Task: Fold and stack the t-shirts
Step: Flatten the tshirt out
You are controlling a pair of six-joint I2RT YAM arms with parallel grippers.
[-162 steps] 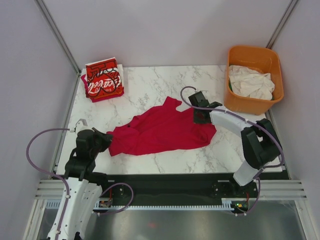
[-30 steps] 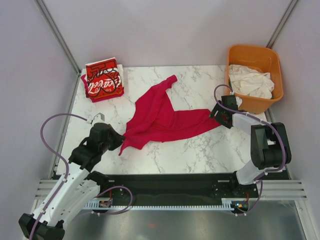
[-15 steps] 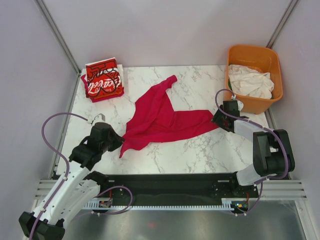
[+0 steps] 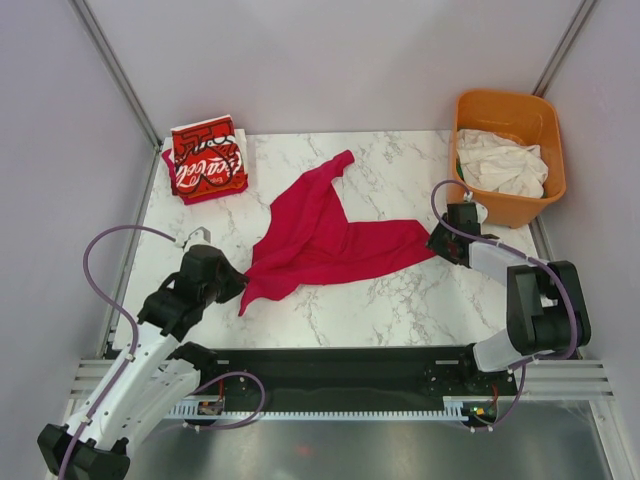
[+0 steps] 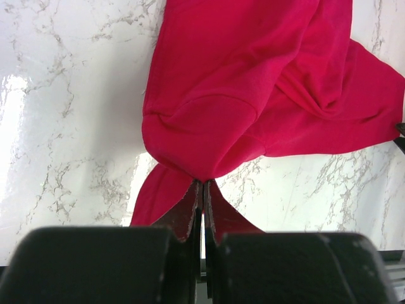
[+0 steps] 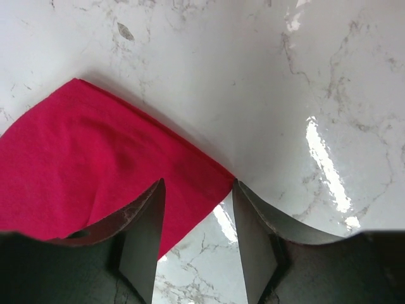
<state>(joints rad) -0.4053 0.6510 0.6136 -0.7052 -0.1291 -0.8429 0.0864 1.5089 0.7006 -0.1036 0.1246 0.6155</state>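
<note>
Item count on the bench (image 4: 330,310):

- Plain crimson t-shirt (image 4: 320,240): one. It lies unfolded and creased across the middle of the bench, with one narrow part reaching toward the far edge.
- Red t-shirt with white Coca-Cola script (image 4: 208,160): one. It is folded and lies at the far-left corner. Whether more cloth lies beneath it cannot be told.
- Off-white t-shirts (image 4: 500,165): bunched inside the orange tub (image 4: 495,213). Their number cannot be told.
- Orange tub: one, at the far-right corner, well apart from the folded shirt.

Left hand (image 5: 202,187): fingers together, clamped on the near-left corner of the plain crimson t-shirt. The cloth gathers into a pinch at the fingertips.

Right hand (image 6: 197,190): fingers apart, low over the bench just beside the tub. The right corner of the plain crimson t-shirt lies between the fingers.

Grey walls enclose the bench on the left, far and right sides.
</note>
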